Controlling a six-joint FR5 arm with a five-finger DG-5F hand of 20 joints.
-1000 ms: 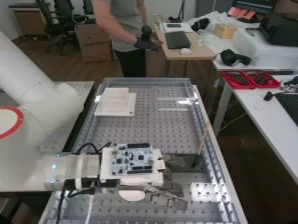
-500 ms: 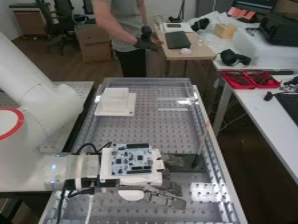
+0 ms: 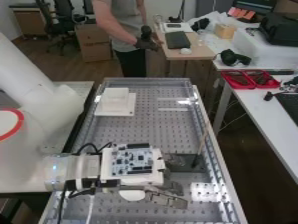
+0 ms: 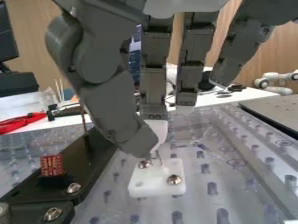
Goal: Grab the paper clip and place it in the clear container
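Above the lower middle of the bench in the high view is the hand (image 3: pixel 165 199), held out sideways from the arm. In the wrist view, the hand (image 4: pixel 110 102) has its thumb bent in against a pale fingertip, pinching the upper end of the paper clip (image 4: pixel 158 159). The clip's thin wire sticks out just below these tips, above a small white block (image 4: pixel 157 187) with two screws. Its upper part is hidden by the thumb. I cannot tell a separate clear container from the transparent bench surface.
A dark fixture (image 4: pixel 70 172) with a red part (image 4: pixel 51 165) stands beside the white block. Farther along the perforated bench lies a white stepped block (image 3: pixel 115 102). Red trays (image 3: pixel 250 79) rest on the side table. A person stands behind the bench.
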